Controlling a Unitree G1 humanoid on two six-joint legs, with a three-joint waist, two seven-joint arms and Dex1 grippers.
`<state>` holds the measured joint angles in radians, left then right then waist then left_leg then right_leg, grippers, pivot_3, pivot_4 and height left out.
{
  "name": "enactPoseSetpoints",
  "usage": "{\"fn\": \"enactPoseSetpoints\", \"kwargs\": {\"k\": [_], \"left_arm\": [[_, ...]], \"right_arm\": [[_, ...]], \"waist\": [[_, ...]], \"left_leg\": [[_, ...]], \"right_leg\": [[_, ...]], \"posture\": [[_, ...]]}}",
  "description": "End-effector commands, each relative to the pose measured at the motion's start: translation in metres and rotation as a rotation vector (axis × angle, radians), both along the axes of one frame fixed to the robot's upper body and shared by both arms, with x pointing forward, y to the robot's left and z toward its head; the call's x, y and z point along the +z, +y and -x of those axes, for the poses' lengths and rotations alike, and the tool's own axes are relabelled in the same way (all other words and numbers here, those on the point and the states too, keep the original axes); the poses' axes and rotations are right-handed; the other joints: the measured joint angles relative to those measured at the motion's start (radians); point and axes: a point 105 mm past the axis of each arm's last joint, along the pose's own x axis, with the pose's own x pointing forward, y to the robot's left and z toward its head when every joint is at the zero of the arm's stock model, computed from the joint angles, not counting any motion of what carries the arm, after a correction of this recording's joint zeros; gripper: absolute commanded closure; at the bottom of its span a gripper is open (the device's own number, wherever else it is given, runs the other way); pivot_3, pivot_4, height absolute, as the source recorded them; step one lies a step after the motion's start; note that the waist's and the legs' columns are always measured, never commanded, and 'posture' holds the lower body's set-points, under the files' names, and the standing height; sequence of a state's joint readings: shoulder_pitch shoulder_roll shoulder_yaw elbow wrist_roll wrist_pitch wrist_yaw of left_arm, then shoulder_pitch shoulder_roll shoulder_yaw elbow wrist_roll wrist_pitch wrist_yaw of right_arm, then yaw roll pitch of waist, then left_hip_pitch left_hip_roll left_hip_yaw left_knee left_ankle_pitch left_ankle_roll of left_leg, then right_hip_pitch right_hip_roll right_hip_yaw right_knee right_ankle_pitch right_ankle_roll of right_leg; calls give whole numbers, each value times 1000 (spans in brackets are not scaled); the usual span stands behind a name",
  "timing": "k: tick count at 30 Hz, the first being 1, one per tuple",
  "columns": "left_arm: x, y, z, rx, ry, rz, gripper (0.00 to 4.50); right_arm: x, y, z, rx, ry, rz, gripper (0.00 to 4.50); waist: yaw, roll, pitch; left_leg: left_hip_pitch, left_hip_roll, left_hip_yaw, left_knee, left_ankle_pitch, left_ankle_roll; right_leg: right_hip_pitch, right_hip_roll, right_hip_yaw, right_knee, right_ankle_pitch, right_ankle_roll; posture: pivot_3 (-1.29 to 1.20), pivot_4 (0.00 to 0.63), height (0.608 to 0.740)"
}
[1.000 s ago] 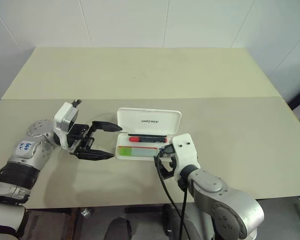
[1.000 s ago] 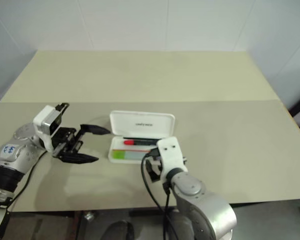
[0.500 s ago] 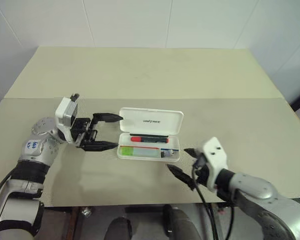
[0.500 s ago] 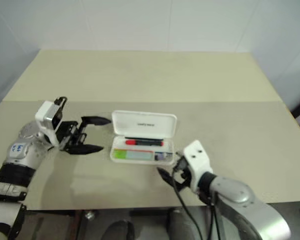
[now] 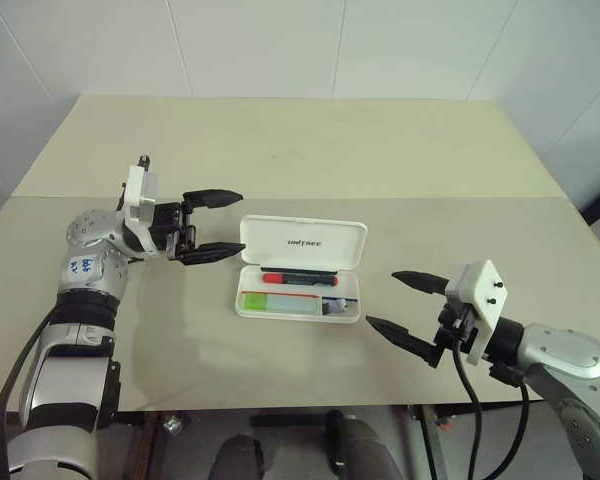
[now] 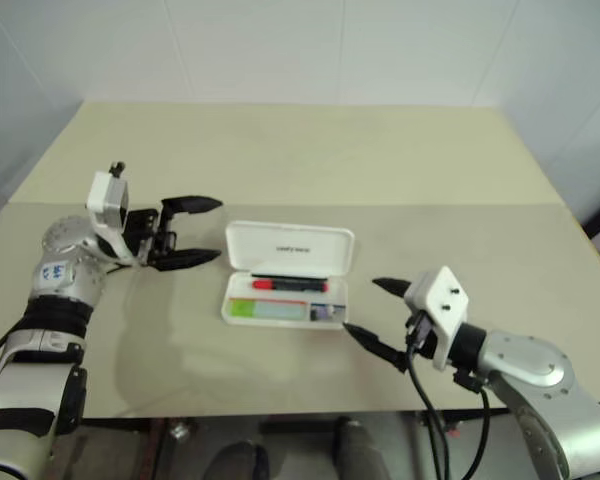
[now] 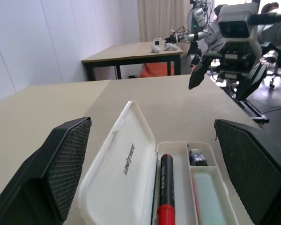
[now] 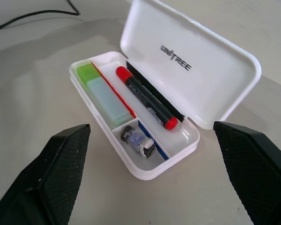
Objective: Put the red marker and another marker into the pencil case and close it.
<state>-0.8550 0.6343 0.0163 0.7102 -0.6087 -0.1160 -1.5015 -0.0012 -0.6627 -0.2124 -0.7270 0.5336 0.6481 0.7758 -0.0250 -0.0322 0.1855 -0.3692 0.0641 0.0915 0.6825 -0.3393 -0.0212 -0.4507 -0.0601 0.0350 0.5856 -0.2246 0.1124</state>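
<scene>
The white pencil case (image 5: 302, 241) lies open mid-table, its lid tilted back on the far side. In the tray's far slot rests the red marker (image 5: 298, 278), dark-bodied with its red cap to the left. The light-green marker (image 5: 275, 301) sits in the near slot beside it. My left gripper (image 5: 242, 220) is open just left of the lid, level, pointing right, nothing between its fingers. To the case's right hovers my right gripper (image 5: 380, 297), open, empty, aimed back at the tray. From the right wrist, the red marker (image 8: 145, 98) and green marker (image 8: 103, 91) both lie inside the tray.
A small dark object (image 8: 138, 140) fills the tray's little end compartment. The beige table (image 5: 300, 150) runs far back to a white wall, with a seam across its middle. A black cable hangs from my right wrist (image 5: 465, 380) over the table's front edge.
My right gripper has swung from above the case's near right corner out to the right and turned to face the tray. The left gripper has risen, moved farther back and rolled.
</scene>
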Motion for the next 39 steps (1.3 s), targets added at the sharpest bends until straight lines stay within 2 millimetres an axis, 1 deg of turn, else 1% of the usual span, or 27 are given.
{"fn": "enactPoseSetpoints", "kwargs": {"k": [1, 4, 6, 8, 9, 10, 11, 13, 17, 22, 28, 32, 33, 35, 36, 39], "left_arm": [[11, 1, -4, 0, -60, -25, 0], [15, 2, -12, 42, -65, -23, 0], [16, 2, -22, 106, -60, -29, 0], [13, 5, -39, 233, -2, -53, 0], [14, 5, -41, 231, 10, -39, 0], [14, 7, -45, 258, 33, -29, 413], [13, 9, -50, 298, 59, -32, 604], [12, 8, -53, 305, 70, -60, 1297], [12, 7, -57, 315, 80, -115, 2705], [13, 6, -65, 357, 105, -155, 4447], [-1, -2, -65, 328, 137, -252, 4482], [-17, -10, -67, 323, 221, -302, 4482], [-20, -13, -64, 284, 230, -318, 4482], [-19, -19, -60, 227, 272, -286, 4482], [-19, -21, -54, 170, 280, -294, 4482], [-20, -20, -42, 69, 280, -340, 4482]], "right_arm": [[12, -12, -11, -16, -87, 46, 48], [14, -15, -15, -5, -114, 64, 48], [14, -17, -16, -2, -116, 66, 48], [13, -19, -14, 7, -124, 64, 48], [14, -21, -13, 10, -134, 58, 48], [17, -23, -13, 14, -147, 47, 0], [20, -24, -13, 18, -163, 31, 0], [30, -27, -11, 42, -198, -25, 0], [26, -40, -13, 65, -166, 15, 0], [30, -52, -20, 50, -188, 44, 0], [32, -53, -24, 39, -199, 47, 0], [31, -53, -22, 33, -199, 53, 0], [32, -54, -22, 29, -201, 55, 0], [32, -58, -20, 17, -198, 62, 0], [33, -60, -19, 13, -198, 66, 0], [33, -62, -16, 16, -192, 77, 0]], "waist": [[0, 0, 0], [0, 0, 0], [1, 0, 0], [2, 0, 0], [3, 0, 0], [3, 0, 0], [3, 0, 0], [3, 0, 0], [3, 0, 0], [3, 0, 0], [3, 0, 0], [5, 0, 0], [6, 0, 0], [10, 0, 1], [12, 0, 1], [13, 0, 1]], "left_leg": [[0, 0, 0, 0, 0, 0], [0, -1, 0, 0, 0, 1], [0, 0, 0, 0, -1, 1], [0, 0, -1, 0, -1, 1], [0, 0, 0, 0, -1, 1], [0, 0, 0, 0, -1, 1], [0, -1, 0, 0, -1, 1], [0, -1, 0, 0, -1, 1], [0, -1, 0, 0, -1, 1], [0, -1, 0, 0, -1, 1], [0, 0, 0, 0, -1, 1], [0, -1, 1, 0, -1, 1], [0, -1, 1, 0, -1, 1], [0, -1, 0, 0, -1, 1], [0, -1, 1, 0, -1, 1], [0, -1, 1, 1, -1, 1]], "right_leg": [[0, 0, 0, 0, 0, 0], [1, 0, 0, -1, 0, 1], [1, 0, 0, -1, 1, 1], [1, 0, -1, -1, 0, 1], [1, 0, -1, -1, 0, 1], [1, 0, -1, -2, 1, 1], [2, 0, -1, -2, 1, 1], [2, 0, -1, -2, 1, 2], [2, 0, -1, -2, 2, 3], [2, 0, -1, -2, 2, 3], [2, 0, -1, -2, 2, 3], [2, 0, -1, -2, 2, 3], [2, 0, -1, -2, 2, 3], [2, 0, -1, -2, 2, 3], [2, 0, -1, -2, 2, 3], [2, 0, -1, -2, 2, 3]], "posture": [[0, 150, 740], [0, 150, 740], [0, 150, 740], [0, 150, 740], [0, 150, 740], [0, 150, 740], [0, 150, 740], [0, 150, 740], [0, 150, 740], [0, 150, 740], [0, 150, 740], [0, 150, 740], [0, 150, 740], [0, 150, 740], [0, 150, 740], [0, 150, 740]]}}
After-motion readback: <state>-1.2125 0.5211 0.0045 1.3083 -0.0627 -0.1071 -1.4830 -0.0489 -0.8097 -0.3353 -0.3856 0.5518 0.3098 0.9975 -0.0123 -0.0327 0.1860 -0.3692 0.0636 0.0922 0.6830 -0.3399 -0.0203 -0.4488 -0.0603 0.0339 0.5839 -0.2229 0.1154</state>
